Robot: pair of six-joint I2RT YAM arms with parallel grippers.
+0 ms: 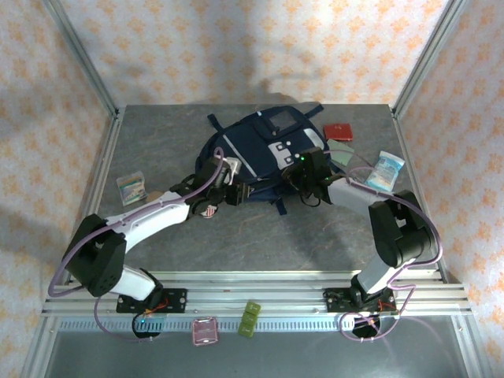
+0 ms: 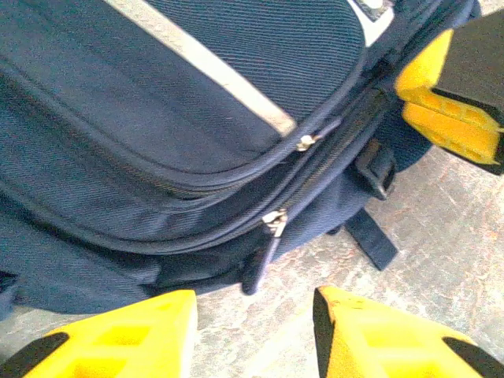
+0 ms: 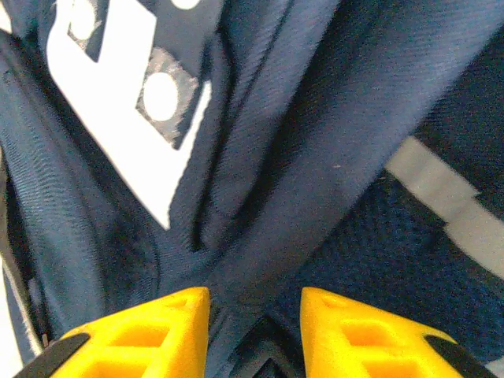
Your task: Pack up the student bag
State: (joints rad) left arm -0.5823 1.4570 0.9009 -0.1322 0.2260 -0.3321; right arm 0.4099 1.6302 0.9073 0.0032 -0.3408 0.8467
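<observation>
Soft, floppy bag (image 1: pixel 252 146): right gripper (image 3: pixel 253 303) is open over a fabric fold; left gripper (image 2: pixel 253 307) hangs unclenched, zip pull (image 2: pixel 274 224) just ahead, probably the best hold.

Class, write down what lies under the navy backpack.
The backpack rests on the grey tabletop, with a dark strap poking out at its near edge. Anything else beneath it is covered by the bag itself.
</observation>
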